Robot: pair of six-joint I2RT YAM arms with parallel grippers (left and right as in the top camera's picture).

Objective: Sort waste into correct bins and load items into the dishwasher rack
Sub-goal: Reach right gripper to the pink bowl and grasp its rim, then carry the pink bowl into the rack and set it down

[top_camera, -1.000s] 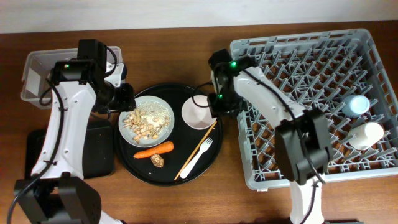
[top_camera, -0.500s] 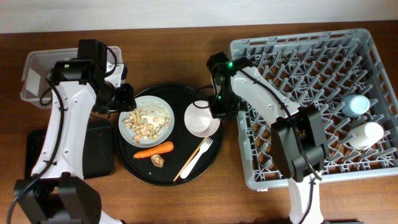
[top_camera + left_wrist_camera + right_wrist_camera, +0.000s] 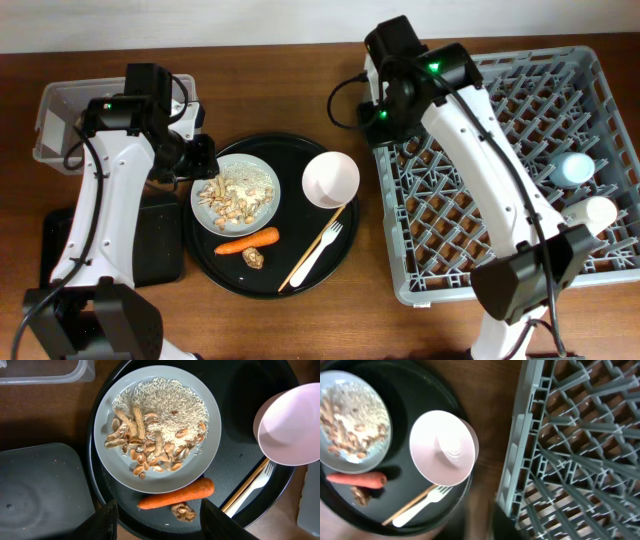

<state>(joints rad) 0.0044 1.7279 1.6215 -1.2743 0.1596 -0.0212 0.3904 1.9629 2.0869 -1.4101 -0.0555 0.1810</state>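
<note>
Bowl (image 3: pixel 330 178) clear of R jaws

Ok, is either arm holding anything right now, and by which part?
Nothing is held. The left gripper is open and empty over the round tray; the right gripper is apart from the bowl, which rests at the tray's edge.

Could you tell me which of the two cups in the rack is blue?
The blue cup is the one farther from the arm bases, by the right wall of the rack; the cream cup lies nearer them.
</note>
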